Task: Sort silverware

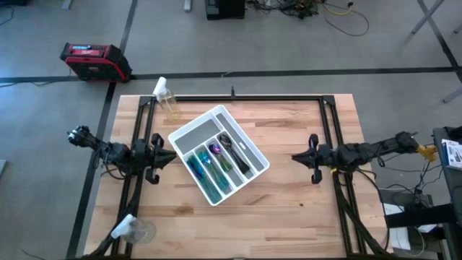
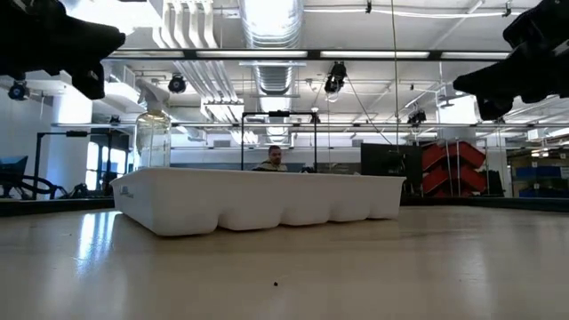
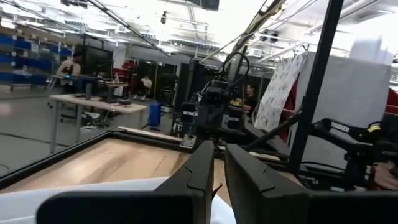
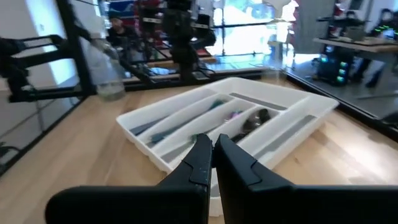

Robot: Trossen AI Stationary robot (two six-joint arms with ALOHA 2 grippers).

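Observation:
The silverware [image 1: 214, 165] lies in the long slots of a white compartmented tray [image 1: 189, 131] turned at an angle mid-table: teal pieces [image 1: 204, 172], a purple-blue spoon [image 1: 216, 151] and dark pieces [image 1: 231, 149]. The right wrist view shows them in the tray [image 4: 236, 116]. My left gripper [image 1: 170, 154] hovers shut just left of the tray, holding nothing. My right gripper [image 1: 297, 157] hovers shut to the tray's right, also holding nothing. Both fingertip pairs nearly touch in the wrist views, the left [image 3: 217, 158] and the right [image 4: 212, 146].
A clear spray bottle [image 1: 167, 99] stands at the far left of the table. Another clear bottle [image 1: 131, 229] stands at the near left corner. A black frame [image 1: 232, 99] runs around the work area. Bare wood lies in front of the tray.

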